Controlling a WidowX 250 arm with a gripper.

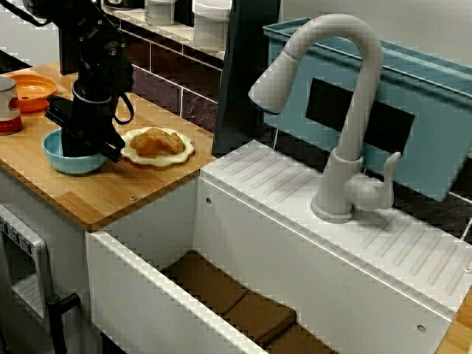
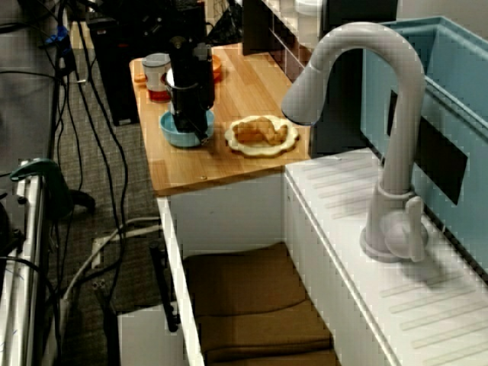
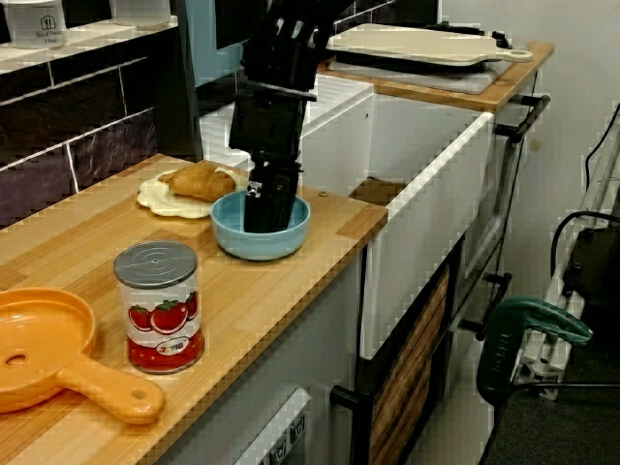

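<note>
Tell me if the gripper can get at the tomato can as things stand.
Probably yes: the gripper dips into the blue bowl, and nothing stands between it and the tomato can.

jaws hidden inside blue bowl (image 3: 260,245), orange pan (image 3: 44,351) cropped

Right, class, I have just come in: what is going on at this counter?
One black robot arm reaches down into a light blue round bowl on the wooden counter; its gripper is inside the bowl, open or shut I cannot tell. Beside the bowl lies a golden pastry on a cream scalloped plate. A red-labelled tomato tin and an orange plastic pan stand further along.
</note>
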